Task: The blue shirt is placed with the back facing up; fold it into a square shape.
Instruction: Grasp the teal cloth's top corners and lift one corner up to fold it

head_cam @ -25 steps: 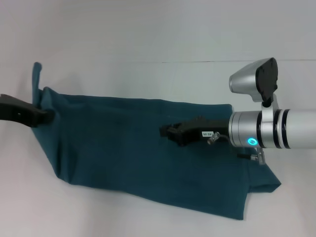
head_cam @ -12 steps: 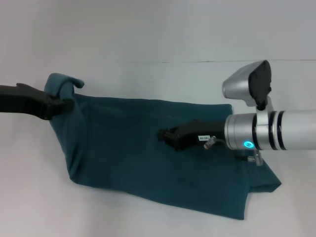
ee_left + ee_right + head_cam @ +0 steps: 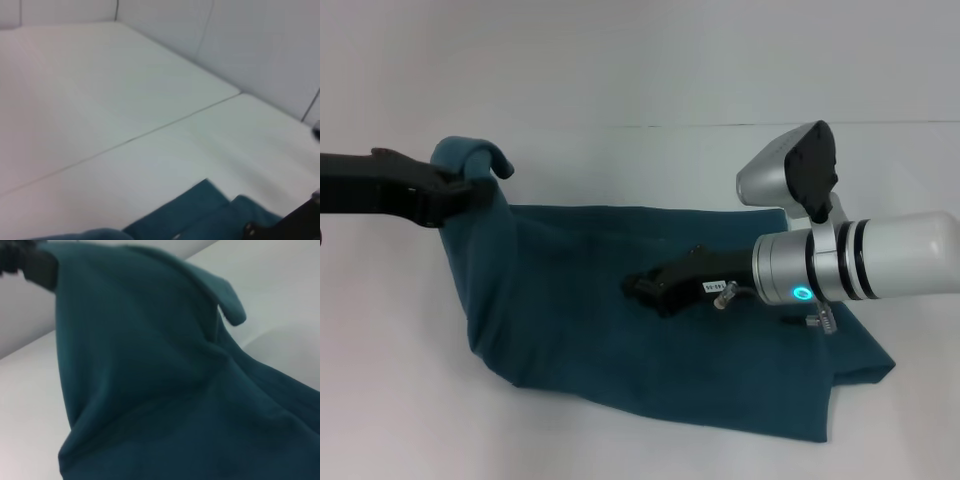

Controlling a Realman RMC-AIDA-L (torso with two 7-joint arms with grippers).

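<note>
White tabletop [image 3: 650, 70] fills the scene, with a thin seam line running across it toward the far side and pale wall panels rising behind it in the left wrist view. At the left of the head view the left gripper [image 3: 470, 187] is clamped on the far left edge of the blue shirt [image 3: 620, 330], holding that edge up off the table so the cloth curls over the fingertips and hangs down in a steep, draped fold beneath them. The right gripper [image 3: 638, 289] reaches in from the right over the middle of the shirt, low against the fabric; whether its fingers are apart or together cannot be told. From there the shirt spreads out as a wide teal band lying flat on the table, its right end passing under the silver right arm and ending in a folded corner near the front right. The right wrist view shows the lifted cloth rising as a smooth slope toward the left gripper [image 3: 30, 262].
</note>
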